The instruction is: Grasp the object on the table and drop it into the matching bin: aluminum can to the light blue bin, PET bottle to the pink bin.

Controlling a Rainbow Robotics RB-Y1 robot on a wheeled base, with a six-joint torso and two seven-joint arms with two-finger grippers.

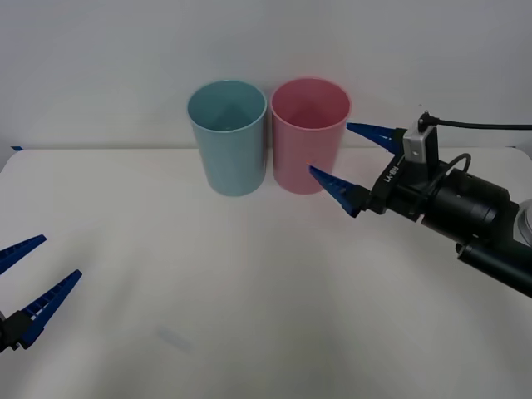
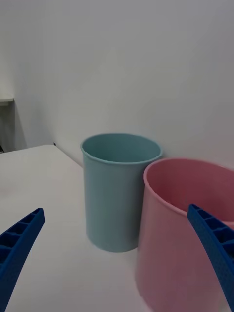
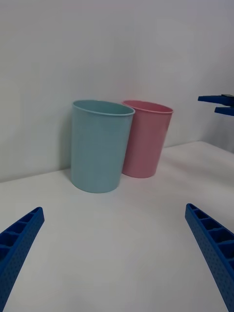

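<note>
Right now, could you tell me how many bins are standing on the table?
2: the light blue bin stands at the table's far edge, and the pink bin is close beside it on the robot's right.

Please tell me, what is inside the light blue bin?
In the front view, the light blue bin shows its bare inner wall and no can. Its floor is hidden by the rim and wall, so something low could lie there. The pink bin stands beside it.

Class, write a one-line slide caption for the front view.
Right gripper open beside pink bin; light blue bin adjacent; left gripper open low over the table.
</note>
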